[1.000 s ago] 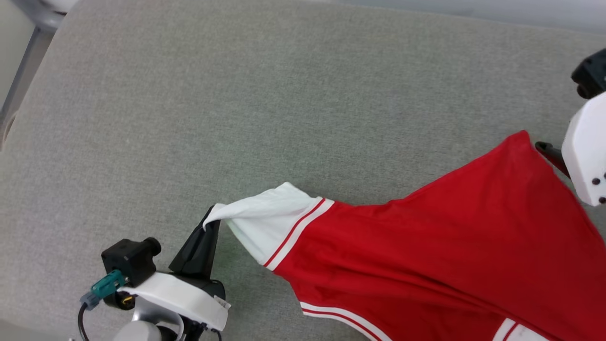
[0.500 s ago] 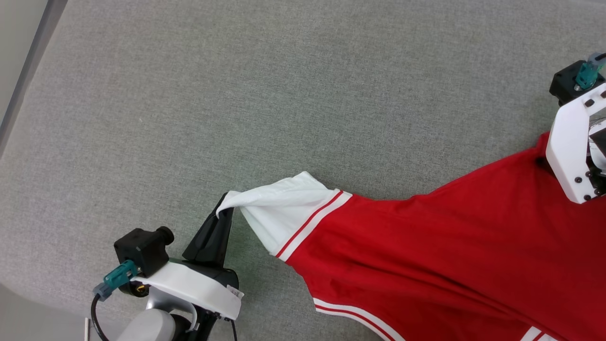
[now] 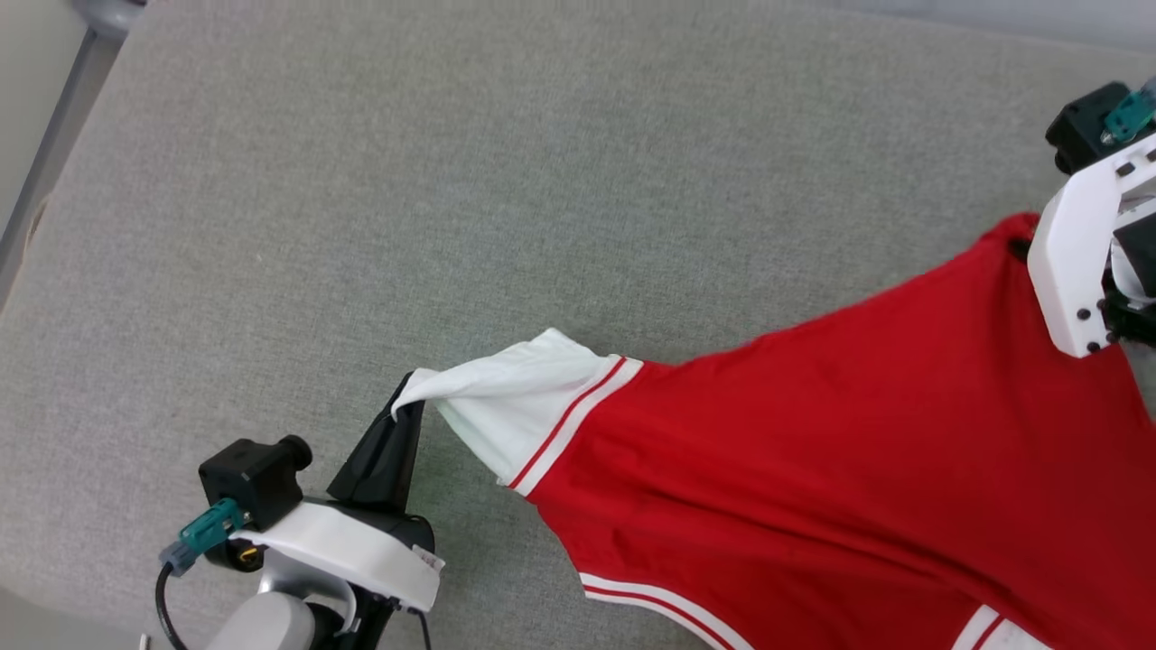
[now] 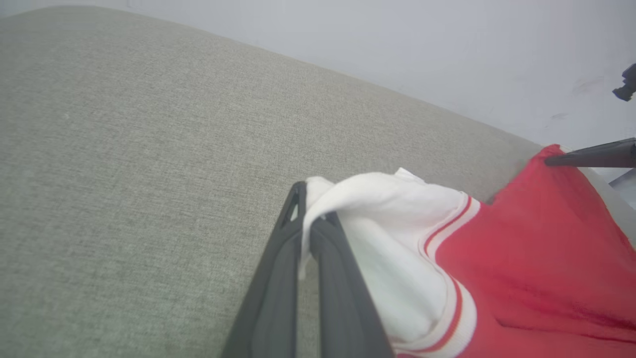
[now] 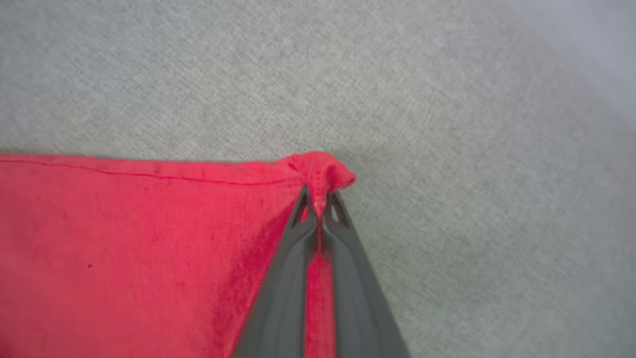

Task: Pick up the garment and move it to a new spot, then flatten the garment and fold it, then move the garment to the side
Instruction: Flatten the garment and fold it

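Head view: garment [image 3: 813, 451], red with one white sleeve [image 3: 506, 406] edged in red-and-white striped trim, drawn out across the lower right of a grey woven surface [image 3: 452, 181]; upper edge taut from sleeve tip to a red corner at far right. Left gripper [image 3: 406, 411] at lower left, dark fingers clenched on the sleeve's tip. Right wrist housing [image 3: 1075, 262], white, over the red corner at the right edge. A second band of striped trim along the lower part of the red cloth. Left wrist view: two dark fingers pressed together on a fold of white sleeve, cloth draped over the tip of the right-hand one; red body beyond it to the right; pale wall [image 4: 447, 49] behind the grey surface; a dark finger of the other arm meeting the red corner at far right. Right wrist view: right gripper [image 5: 318, 206] closed tight, grasping the bunched corner of the red cloth, stitched hem running off to the left; grey surface around and past it. Resting on the surface or held just above it: cannot tell.
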Controlling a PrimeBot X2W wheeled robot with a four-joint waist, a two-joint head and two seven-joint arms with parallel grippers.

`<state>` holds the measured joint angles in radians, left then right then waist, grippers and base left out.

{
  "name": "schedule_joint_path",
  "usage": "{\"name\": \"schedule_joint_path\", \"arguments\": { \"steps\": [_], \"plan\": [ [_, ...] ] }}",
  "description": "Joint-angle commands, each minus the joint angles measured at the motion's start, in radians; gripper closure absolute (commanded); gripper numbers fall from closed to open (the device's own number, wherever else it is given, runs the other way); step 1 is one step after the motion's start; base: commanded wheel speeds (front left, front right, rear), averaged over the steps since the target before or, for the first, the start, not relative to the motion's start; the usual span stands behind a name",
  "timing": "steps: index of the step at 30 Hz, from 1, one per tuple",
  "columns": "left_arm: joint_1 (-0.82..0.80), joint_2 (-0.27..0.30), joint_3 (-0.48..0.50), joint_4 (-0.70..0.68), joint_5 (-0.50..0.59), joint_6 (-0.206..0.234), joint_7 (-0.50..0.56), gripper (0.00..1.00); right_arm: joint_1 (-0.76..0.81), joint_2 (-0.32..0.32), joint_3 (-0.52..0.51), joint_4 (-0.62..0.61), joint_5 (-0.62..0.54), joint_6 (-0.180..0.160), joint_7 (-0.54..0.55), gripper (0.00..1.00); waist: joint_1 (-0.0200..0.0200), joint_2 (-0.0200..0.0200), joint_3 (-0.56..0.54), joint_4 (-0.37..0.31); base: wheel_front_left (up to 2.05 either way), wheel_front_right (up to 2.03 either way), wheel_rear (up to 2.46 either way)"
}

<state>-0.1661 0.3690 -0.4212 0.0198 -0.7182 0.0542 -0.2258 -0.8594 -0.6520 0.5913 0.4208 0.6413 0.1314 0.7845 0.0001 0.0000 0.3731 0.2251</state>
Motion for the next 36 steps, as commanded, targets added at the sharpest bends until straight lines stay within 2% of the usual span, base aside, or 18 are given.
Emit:
{"name": "schedule_joint_path", "arguments": {
  "steps": [1, 10, 21, 26, 31, 36],
  "plan": [
    [0.017, 0.015, 0.005, -0.009, 0.003, 0.007, -0.001, 1.00, -0.010, 0.008, -0.005, -0.008, 0.014, -0.002, -0.039, 1.00, -0.0001, 0.0000, -0.038, -0.020, 0.00, 0.00, 0.00],
    [-0.043, 0.079, 0.017, -0.062, 0.035, 0.012, 0.038, 1.00, 0.053, 0.006, -0.070, -0.080, 0.061, -0.002, -0.231, 1.00, -0.0001, 0.0000, -0.151, -0.062, 0.00, 0.00, 0.00],
    [-0.270, 0.146, 0.075, -0.186, 0.073, 0.024, 0.110, 1.00, 0.084, 0.070, -0.240, -0.217, 0.000, -0.001, -0.377, 1.00, -0.0001, 0.0000, -0.214, -0.120, 0.00, 0.00, 0.00],
    [-0.416, 0.175, 0.098, -0.221, 0.099, 0.023, 0.155, 1.00, 0.060, 0.109, -0.322, -0.281, -0.053, -0.001, -0.394, 1.00, -0.0001, 0.0000, -0.195, -0.140, 0.00, 0.00, 0.00],
    [-0.551, 0.179, 0.107, -0.232, 0.107, 0.009, 0.190, 1.00, 0.015, 0.139, -0.383, -0.324, -0.099, -0.002, -0.390, 1.00, -0.0001, 0.0000, -0.151, -0.148, 0.00, 0.00, 0.00],
    [-0.759, 0.169, 0.121, -0.178, 0.095, -0.021, 0.225, 1.00, -0.103, 0.183, -0.440, -0.358, -0.148, -0.001, -0.365, 1.00, -0.0001, 0.0000, -0.055, -0.154, 0.00, 0.00, 0.00]
  ]
}}
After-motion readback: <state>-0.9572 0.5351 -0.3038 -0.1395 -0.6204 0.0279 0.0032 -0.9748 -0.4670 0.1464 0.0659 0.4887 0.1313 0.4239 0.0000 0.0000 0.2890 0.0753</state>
